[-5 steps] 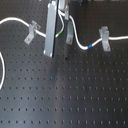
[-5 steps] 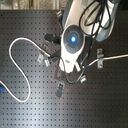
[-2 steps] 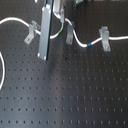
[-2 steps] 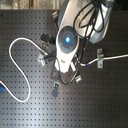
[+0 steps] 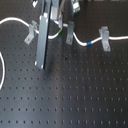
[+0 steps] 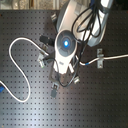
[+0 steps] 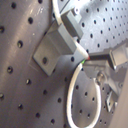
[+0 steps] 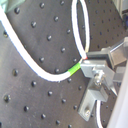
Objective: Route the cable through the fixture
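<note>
The white cable [image 5: 80, 41] runs across the perforated board, with a blue tape band [image 5: 89, 44] and a green mark [image 5: 58, 34]. Grey clip fixtures stand in a row in the first exterior view: one at its left [image 5: 32, 31], one in the middle [image 5: 70, 30] and one at its right [image 5: 104, 36]. My gripper [image 8: 89, 61] is shut on the cable right beside the green mark [image 8: 74, 70]. In the first wrist view the gripper [image 7: 88, 61] holds the cable just next to a grey clip [image 7: 54, 46], and the cable passes along that clip. In the second exterior view the arm [image 6: 65, 44] hides the fingers.
A slack cable loop [image 6: 15, 55] lies at the second exterior view's left, and the cable leaves past a clip [image 6: 100, 58] at the second exterior view's right. Two small brackets [image 6: 53, 90] are mounted on the front of the arm. The board [image 5: 75, 95] has rows of holes.
The arm has moved to the first exterior view's left and a little forward, carrying the held cable with it. The grip has not changed.
</note>
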